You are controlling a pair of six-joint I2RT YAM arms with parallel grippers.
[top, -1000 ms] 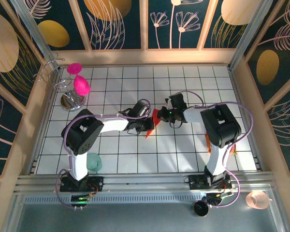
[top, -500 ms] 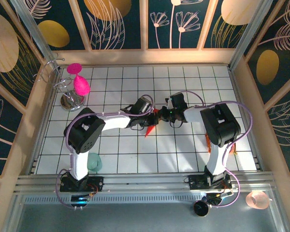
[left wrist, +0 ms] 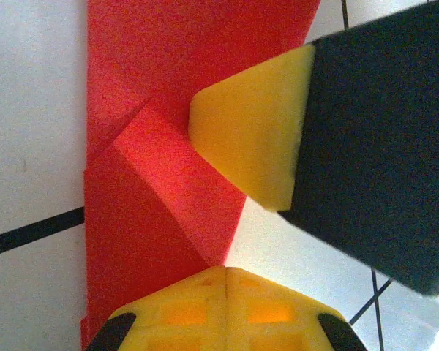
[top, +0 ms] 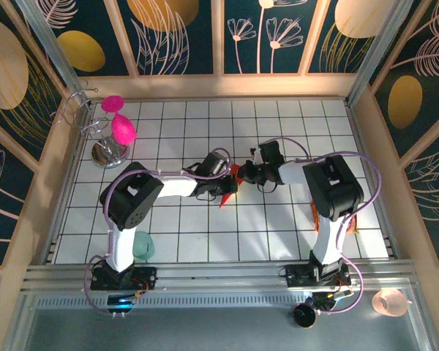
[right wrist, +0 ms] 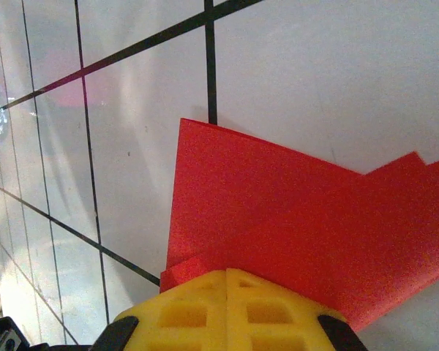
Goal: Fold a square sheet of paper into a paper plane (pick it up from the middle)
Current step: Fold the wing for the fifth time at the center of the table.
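Creasing looks like the step in hand, so treat the red sheet (left wrist: 146,219) as thin stuff that tears easily. It is already folded into layers, with one triangular flap standing up off the layer below, and it lies at the middle of the tabletop (top: 278,227), well apart from every edge and corner. Whether it rests on the tiles or hangs just off them I cannot tell. Your left claw (left wrist: 225,274) has its fingers pressed together, the seam between them right at the flap's lower corner, and it appears to be pinching the sheet there. Your right claw (right wrist: 227,274) is likewise pressed together, with the sheet running in under its tips from the opposite side, so it too reads as pinching paper. In the left wrist view one of its yellow pads (left wrist: 249,139) sits over the sheet just beside the raised flap. The two claws are near each other with the sheet between them. I judge you'll do best to make one claw the anchor and move only the other, slowly, laying the flap down along its existing crease rather than dragging it. Pulling the claws apart could rip the paper or skew the fold. The magenta goblets (top: 121,124) near the far left corner are well out of the way.
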